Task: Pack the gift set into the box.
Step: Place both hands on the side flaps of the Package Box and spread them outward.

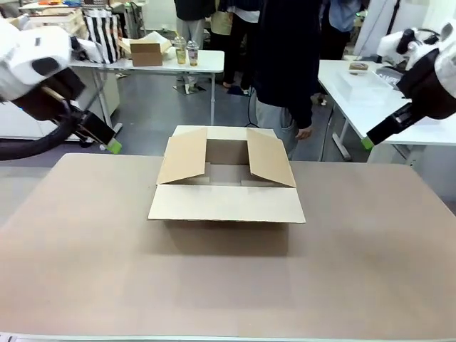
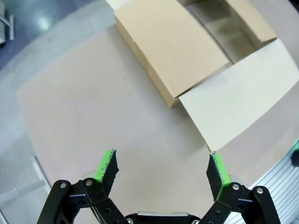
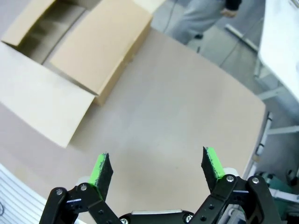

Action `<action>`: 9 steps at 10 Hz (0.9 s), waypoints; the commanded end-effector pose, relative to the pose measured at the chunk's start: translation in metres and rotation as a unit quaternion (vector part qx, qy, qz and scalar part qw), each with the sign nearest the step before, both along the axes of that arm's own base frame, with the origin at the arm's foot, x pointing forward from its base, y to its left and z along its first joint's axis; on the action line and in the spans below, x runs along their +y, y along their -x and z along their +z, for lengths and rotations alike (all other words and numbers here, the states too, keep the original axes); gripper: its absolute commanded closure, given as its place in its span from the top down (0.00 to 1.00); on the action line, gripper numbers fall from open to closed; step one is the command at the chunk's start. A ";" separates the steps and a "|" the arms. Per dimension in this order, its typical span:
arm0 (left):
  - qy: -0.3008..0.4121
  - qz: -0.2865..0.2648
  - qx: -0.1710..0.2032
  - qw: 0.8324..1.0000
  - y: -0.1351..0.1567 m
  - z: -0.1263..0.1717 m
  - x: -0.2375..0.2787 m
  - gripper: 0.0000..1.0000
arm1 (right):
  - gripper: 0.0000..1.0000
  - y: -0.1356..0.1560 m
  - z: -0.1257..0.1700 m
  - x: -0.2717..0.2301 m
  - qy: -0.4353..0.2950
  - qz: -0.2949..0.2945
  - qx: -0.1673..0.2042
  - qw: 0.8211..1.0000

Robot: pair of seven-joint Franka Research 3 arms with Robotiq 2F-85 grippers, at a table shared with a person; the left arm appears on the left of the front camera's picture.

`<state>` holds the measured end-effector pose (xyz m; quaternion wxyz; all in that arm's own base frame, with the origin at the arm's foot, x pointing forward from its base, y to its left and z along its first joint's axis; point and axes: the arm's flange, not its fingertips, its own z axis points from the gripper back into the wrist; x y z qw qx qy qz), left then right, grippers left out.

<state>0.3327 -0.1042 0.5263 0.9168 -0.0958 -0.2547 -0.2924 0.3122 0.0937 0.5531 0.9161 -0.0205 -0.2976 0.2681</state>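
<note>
The box (image 1: 226, 203) stands in the middle of the brown table with all four flaps open and its inside bare as far as I can see. The gift set is out of view. My left gripper (image 1: 110, 144) hangs above the table's far left edge, well left of the box. Its wrist view shows it open (image 2: 161, 168) with nothing between the green pads, the box (image 2: 173, 46) beyond it. My right gripper (image 1: 369, 140) hovers over the right part of the table. It is open (image 3: 156, 165) and holds nothing, with the box (image 3: 93, 51) to its upper left.
A person in dark clothes (image 1: 285, 64) stands just behind the box, one hand (image 1: 305, 132) hanging down. White tables stand behind, one with a small carton (image 1: 146, 53) and bottles, one at the right (image 1: 356, 85). Bare tabletop (image 1: 228, 285) lies on the near side of the box.
</note>
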 end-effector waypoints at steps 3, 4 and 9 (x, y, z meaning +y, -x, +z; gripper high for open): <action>0.173 -0.055 0.011 0.983 0.010 0.007 0.043 1.00 | 1.00 -0.012 -0.006 -0.065 -0.349 -0.087 0.121 0.925; 0.294 -0.083 0.023 0.952 0.012 0.003 0.067 1.00 | 1.00 -0.016 -0.010 -0.084 -0.468 -0.088 0.210 0.854; 0.522 -0.131 0.094 0.838 -0.002 -0.038 0.092 1.00 | 1.00 -0.033 -0.034 -0.113 -0.684 -0.091 0.239 0.684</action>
